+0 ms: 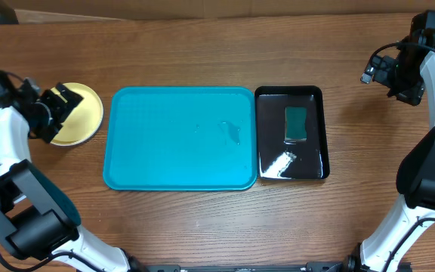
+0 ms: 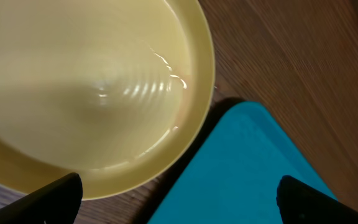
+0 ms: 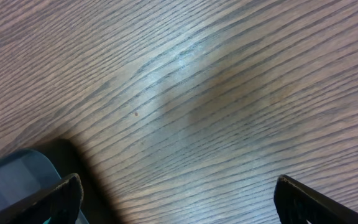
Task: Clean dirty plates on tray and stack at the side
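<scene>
**Clerk:** What occupies the surface?

**Inspector:** A brown wood-grain table carries a large turquoise rectangular plastic tray at centre, with a wet-looking smear on its floor. A smaller glossy black rectangular tray sits against its right edge.

**Clerk:** And the plates?

**Inspector:** One pale yellow-green round plate lies on the table just beside the turquoise tray's left edge, off it. Whether others lie beneath it cannot be told.

**Clerk:** Obstructions?

**Inspector:** The left gripper hangs over that plate and covers part of it, with its fingers spread wide and nothing between them. The right gripper is well apart from both trays, over bare wood, with its fingers likewise parted.

**Clerk:** Smaller items?

**Inspector:** A small dark green rectangular sponge lies in the black tray. The white glare near it is unreadable. A dark blue-grey shape, cut off at the right wrist view's corner, cannot be identified.
</scene>
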`<state>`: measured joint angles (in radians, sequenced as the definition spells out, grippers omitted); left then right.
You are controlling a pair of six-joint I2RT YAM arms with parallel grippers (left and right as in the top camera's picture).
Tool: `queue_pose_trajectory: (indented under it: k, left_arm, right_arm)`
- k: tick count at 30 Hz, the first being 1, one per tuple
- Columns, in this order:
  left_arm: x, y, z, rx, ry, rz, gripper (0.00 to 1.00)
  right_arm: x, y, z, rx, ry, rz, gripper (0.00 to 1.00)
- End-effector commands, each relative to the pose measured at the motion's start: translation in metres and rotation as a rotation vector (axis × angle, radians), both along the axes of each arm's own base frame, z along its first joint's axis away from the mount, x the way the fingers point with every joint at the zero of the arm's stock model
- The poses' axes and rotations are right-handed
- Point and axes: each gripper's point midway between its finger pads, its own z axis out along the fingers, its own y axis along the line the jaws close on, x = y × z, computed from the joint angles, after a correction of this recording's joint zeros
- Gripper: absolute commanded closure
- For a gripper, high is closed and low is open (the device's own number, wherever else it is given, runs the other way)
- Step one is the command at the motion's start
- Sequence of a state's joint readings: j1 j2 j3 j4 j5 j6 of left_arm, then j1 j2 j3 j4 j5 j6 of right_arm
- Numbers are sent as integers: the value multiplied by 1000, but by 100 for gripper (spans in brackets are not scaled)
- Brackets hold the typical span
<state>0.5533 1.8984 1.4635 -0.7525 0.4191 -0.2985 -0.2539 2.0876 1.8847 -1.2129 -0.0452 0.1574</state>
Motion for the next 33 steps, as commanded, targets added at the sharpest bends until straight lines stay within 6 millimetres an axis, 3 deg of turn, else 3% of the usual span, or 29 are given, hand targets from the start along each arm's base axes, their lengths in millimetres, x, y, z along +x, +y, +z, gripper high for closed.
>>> queue_pose_trajectory:
  k: [1,26,30,33]
  left_arm:
    - [9,-11,6,5,-27,-60,0]
    - [8,-9,4,32,-11,-54,0]
    - [8,-8,4,32,-11,-54,0]
    - [8,-8,4,32,-11,-54,0]
  right_arm:
    - [3,-2,12,-8,-34,-4,0]
    - [4,-1,11,-7,-32,-3,0]
    - [5,14,39,-22,-94,31,0]
    - [4,37,82,-41,-193,79,0]
